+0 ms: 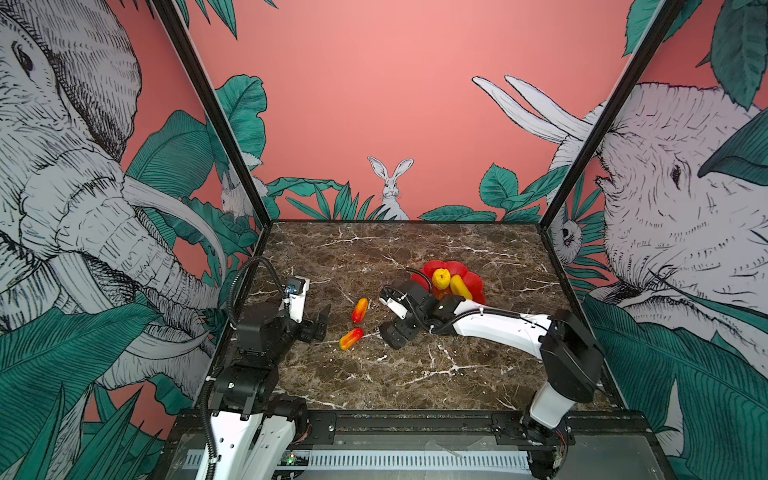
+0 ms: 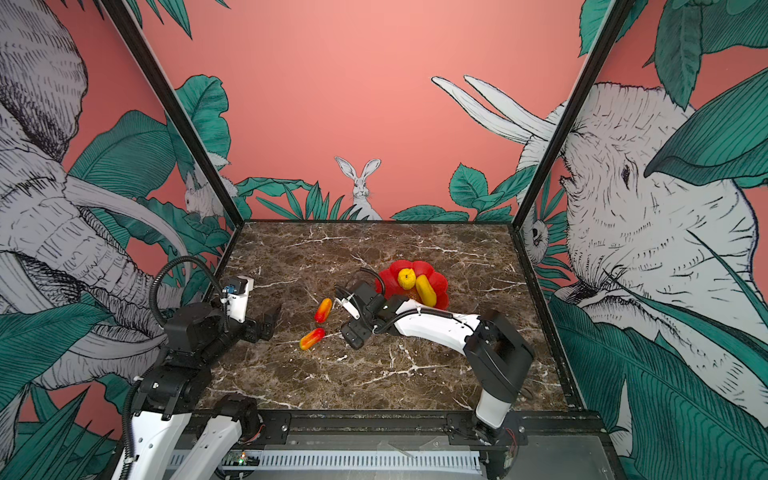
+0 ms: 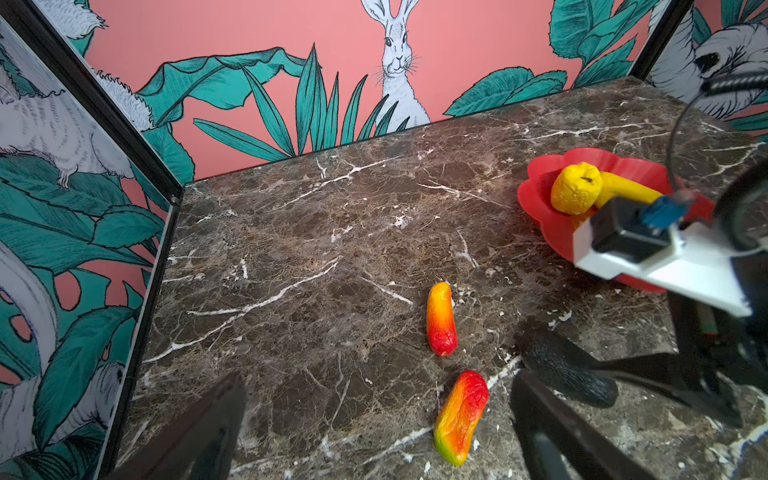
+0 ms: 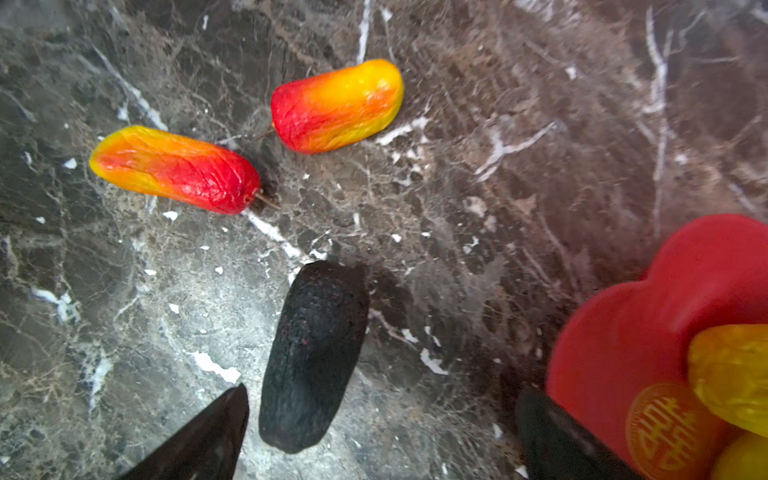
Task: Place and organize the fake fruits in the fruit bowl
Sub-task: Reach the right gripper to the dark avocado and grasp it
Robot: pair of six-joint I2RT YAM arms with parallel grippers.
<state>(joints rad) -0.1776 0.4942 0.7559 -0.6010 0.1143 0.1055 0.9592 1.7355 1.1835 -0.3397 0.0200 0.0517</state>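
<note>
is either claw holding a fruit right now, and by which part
Nothing is held. The right claw is open over the black fruit on the table; the left claw is open, empty.

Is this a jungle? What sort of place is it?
Most likely a robot practice booth. The elephant and rabbit are only pictures on flat walls, a left arm and right arm stand at a marble-look table, and toy fruit lies near a red bowl.

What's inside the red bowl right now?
In the fruit bowl: the round yellow fruit and the longer yellow oval, beside its gold emblem. The right arm covers the bowl's near part in both top views; nothing else shows inside.
</note>
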